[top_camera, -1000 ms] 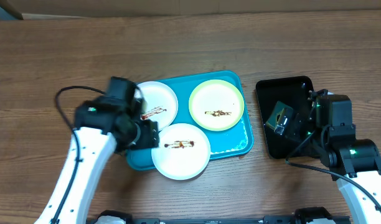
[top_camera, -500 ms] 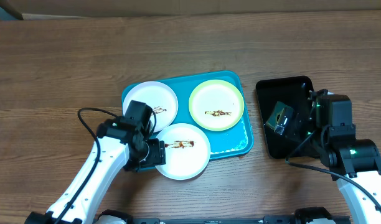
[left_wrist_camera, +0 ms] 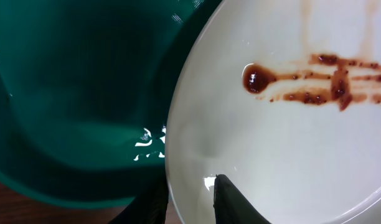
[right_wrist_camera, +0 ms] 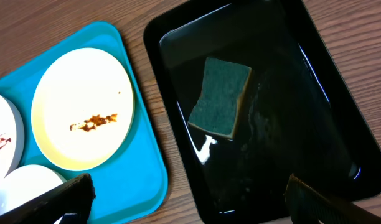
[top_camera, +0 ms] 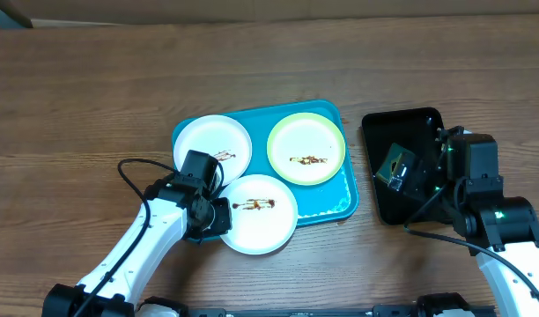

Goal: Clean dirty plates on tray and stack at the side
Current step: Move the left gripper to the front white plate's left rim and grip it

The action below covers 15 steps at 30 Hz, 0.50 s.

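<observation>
Three plates lie on the turquoise tray (top_camera: 337, 204): a white one (top_camera: 208, 139) at the back left, a green-rimmed one (top_camera: 306, 148) at the back right, and a white one (top_camera: 262, 216) in front that overhangs the tray's near rim. All carry brown sauce smears. My left gripper (top_camera: 218, 217) is at the front plate's left edge. In the left wrist view the left gripper (left_wrist_camera: 189, 190) is closing on that plate (left_wrist_camera: 290, 143), one finger under the rim and one on top. My right gripper (right_wrist_camera: 190, 202) hangs open above the black tray.
A narrow black tray (top_camera: 380, 198) stands to the right of the turquoise one, with a green-and-yellow sponge (right_wrist_camera: 220, 96) lying in it. Bare wooden tabletop (top_camera: 93, 88) surrounds both trays.
My left arm has come down to the front white plate's left edge and its jaws are closing on the rim. The right arm has not moved.
</observation>
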Motion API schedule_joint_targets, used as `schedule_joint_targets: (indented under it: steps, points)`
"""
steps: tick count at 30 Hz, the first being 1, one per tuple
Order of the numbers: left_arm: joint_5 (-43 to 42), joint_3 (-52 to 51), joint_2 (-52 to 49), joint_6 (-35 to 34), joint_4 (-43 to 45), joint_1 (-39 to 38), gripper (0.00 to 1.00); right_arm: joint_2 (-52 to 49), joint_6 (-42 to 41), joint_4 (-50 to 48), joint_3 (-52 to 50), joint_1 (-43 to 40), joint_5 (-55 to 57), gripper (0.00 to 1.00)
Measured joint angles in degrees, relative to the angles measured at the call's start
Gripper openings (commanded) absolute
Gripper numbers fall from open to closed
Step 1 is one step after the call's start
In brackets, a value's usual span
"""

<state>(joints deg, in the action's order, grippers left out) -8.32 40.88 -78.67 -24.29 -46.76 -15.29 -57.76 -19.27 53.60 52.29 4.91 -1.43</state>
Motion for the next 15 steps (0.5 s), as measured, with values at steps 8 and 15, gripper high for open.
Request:
schedule_joint_targets:
  steps: [8,15]
  points:
    - [0.00,-0.39,0.00,0.00,-0.13,0.00,0.20,0.00,-0.02,0.00,0.00,0.00,0.00,1.00]
    - [-0.02,-2.36,0.00,-0.20,0.72,0.00,0.04,0.00,-0.04,-0.02,0.00,0.00,0.00,1.00]
